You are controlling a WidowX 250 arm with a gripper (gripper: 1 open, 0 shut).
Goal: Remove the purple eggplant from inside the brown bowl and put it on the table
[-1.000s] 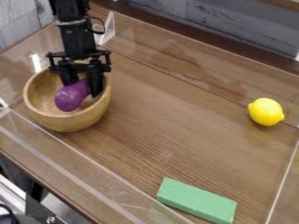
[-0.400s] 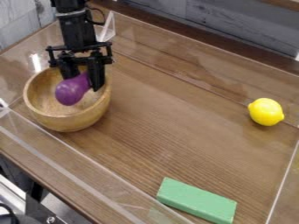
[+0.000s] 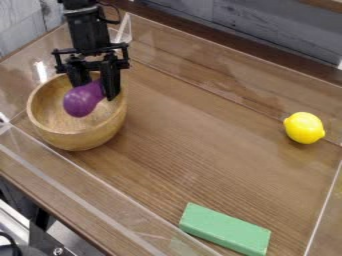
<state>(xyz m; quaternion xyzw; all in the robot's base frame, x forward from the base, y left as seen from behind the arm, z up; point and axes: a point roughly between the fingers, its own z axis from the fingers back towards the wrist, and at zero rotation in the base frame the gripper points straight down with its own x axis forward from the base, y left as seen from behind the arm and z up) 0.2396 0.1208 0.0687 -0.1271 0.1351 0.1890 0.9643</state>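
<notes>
One green rectangular block is nearest the camera, lying flat on the brown wood-grain table, set at a slant, right of the picture's middle. Bottom left corner: some dark hardware, cut off by the frame, can't tell what it is.

Further back, left side: the brown bowl, round, thick rim, upright on the table near its left edge. Bare wood shows inside the front part of it.

The purple eggplant is in my grip, over the back half of the bowl's opening. It's tilted, one end up toward my fingers, glossy side facing the camera. Can't tell from this angle whether its lower end clears the rim.

My black gripper points down from above, jaws closed on the eggplant's upper part. Exact contact spots are hard to make out, dark parts overlap there. My arm goes up out of the top of the frame.

Yellow lemon: far right on the table, well apart from bowl and block. Behind everything, the table's far edge runs diagonally along the clear wall.
</notes>
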